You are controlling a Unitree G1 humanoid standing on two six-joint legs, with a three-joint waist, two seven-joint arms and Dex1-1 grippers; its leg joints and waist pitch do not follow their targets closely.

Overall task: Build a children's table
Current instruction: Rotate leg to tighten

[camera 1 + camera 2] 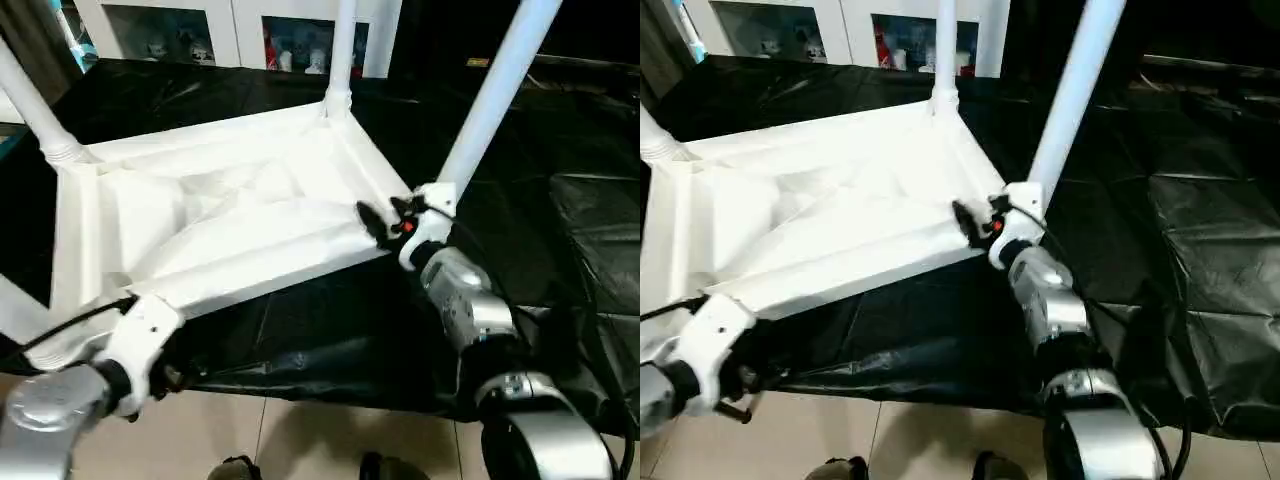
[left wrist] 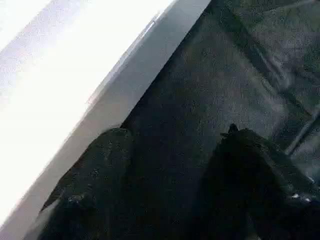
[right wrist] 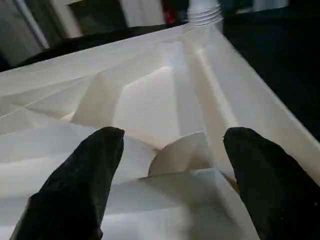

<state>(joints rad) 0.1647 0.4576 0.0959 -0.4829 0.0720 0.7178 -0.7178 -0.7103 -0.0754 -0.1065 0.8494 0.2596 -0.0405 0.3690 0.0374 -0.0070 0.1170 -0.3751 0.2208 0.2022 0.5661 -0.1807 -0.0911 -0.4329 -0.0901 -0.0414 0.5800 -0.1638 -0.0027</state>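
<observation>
1. The left arm's silver forearm rises from the lower left corner, its white wrist angled up and to the right.
2. The left gripper [image 2: 170, 185] points forward, its two black fingers [image 2: 95, 170] spread well apart.
3. The right arm reaches forward from the lower right.
4. The right gripper [image 3: 172, 165] stands open, nothing between its fingertips.
</observation>
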